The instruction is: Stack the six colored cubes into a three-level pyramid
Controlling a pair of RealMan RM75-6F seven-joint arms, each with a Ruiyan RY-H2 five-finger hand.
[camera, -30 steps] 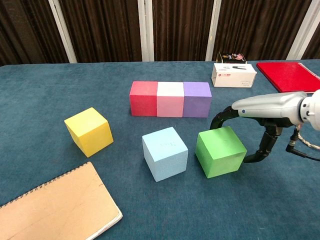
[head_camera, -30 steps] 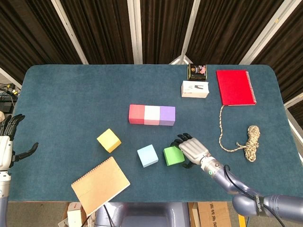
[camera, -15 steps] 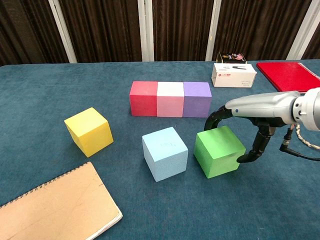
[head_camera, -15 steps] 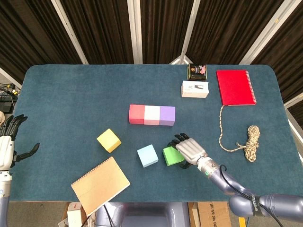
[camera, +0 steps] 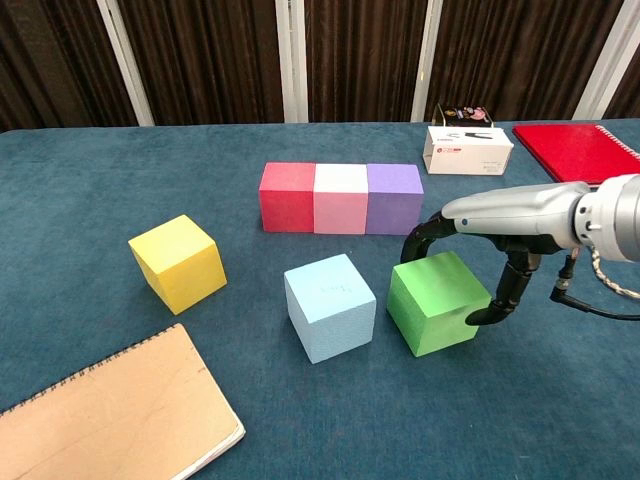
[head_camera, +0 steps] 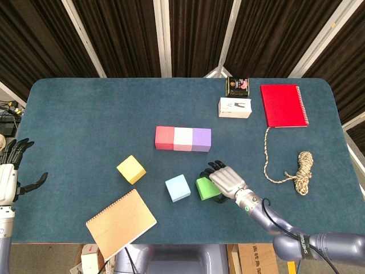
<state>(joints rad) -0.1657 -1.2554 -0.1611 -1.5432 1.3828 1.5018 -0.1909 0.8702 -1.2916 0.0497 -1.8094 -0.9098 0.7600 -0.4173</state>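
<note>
1. Open around the green cube [camera: 438, 301], the right hand [camera: 500, 225] arches over it from the right, with fingers [camera: 418, 240] curled down its far side and the thumb [camera: 500, 300] by its near right face; the cube sits on the table [head_camera: 85, 114].
2. Seen from the head view, the same hand [head_camera: 227, 180] covers the cube's right half, leaving the green top [head_camera: 204, 187] showing on the left.
3. Just left of the green cube stands the blue cube [camera: 329, 306], close but apart from it.
4. Farther left, well apart, the yellow cube [camera: 178, 262] rests turned at an angle.
5. Behind them, the red cube [camera: 287, 196], pink cube [camera: 341, 197] and purple cube [camera: 394, 198] stand touching in a straight row, forming the base level.
6. At the left table edge, the left hand [head_camera: 8, 171] hangs off the table with fingers spread wide, holding nothing.
7. A tan notebook [head_camera: 120, 222] lies at the near left edge.
8. A red notebook [head_camera: 283, 105] lies far right, with a white box [head_camera: 234, 107] and a dark tin [head_camera: 238, 86] beside it.
9. A coiled rope [head_camera: 299, 171] lies near the right edge.
</note>
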